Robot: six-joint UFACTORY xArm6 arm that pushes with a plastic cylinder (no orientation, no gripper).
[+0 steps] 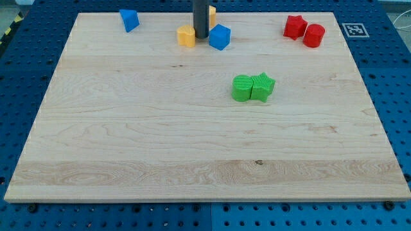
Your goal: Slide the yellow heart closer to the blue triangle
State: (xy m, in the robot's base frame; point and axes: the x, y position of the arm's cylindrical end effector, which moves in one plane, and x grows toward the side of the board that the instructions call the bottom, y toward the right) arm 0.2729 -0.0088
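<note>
The yellow heart [186, 36] sits near the view's top edge of the bench [192, 147], a little left of centre, and my tip [201, 36] stands just to its right, in the narrow gap between it and a blue cube-like block [219, 36]. Whether my tip touches the heart I cannot tell. The end effector here is only a straight dark rod: it has no jaws to open and holds nothing.

The blue triangle [129, 20] lies further to the view's left, near the top edge, well apart from the heart. A second yellow block [212, 14] shows partly behind the rod; its shape is hidden.

I judge the heart small, light and rigid, likely plastic, so it should slide easily on the smooth wood and may spin if pushed off centre. There is nothing to grip; contact belongs on its right-hand side, opposite the triangle, aimed through its middle and slightly toward the view's top.

Elsewhere, a red star [295, 27] and a red cylinder [314, 35] sit at the top right, and two green blocks [253, 88] touch near the middle.
</note>
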